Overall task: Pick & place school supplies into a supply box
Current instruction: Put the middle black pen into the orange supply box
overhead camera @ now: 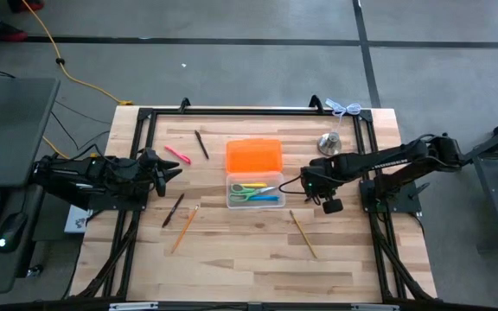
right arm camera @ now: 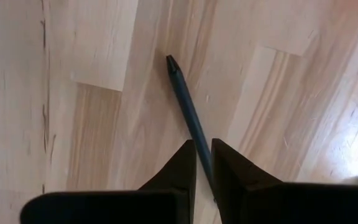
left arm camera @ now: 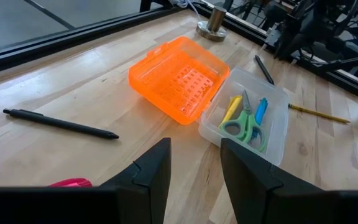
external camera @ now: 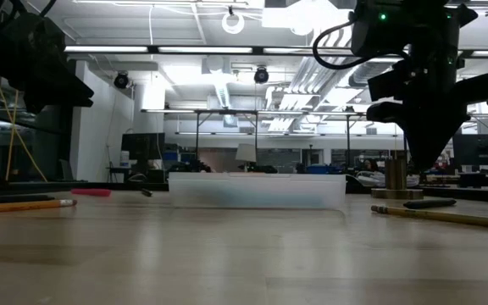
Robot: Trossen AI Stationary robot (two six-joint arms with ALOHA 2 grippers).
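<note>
The clear supply box [overhead camera: 255,193] lies open at mid-table, its orange lid [overhead camera: 254,155] folded out toward the far edge. It holds green-handled scissors [left arm camera: 241,121], a yellow pen and a blue pen. My right gripper [right arm camera: 204,152] stands just right of the box, pointing down, shut above a dark pen [right arm camera: 185,99]. My left gripper [overhead camera: 169,170] hovers open left of the box and touches nothing. Lying flat on the table are a pink pen [overhead camera: 177,154], a black pen [overhead camera: 201,144], a dark pencil [overhead camera: 173,210] and two wooden pencils [overhead camera: 185,226] [overhead camera: 302,233]. My right gripper has nothing between its two fingers. The fingers come from above, pointing down, and hover above the pen. The pen lies level on the tabletop.
A silver bell-shaped metal object [overhead camera: 329,142] stands behind my right gripper, near the far right corner. A black frame [overhead camera: 258,111] runs along the table's far and side edges. Bare wood lies toward the near edge.
</note>
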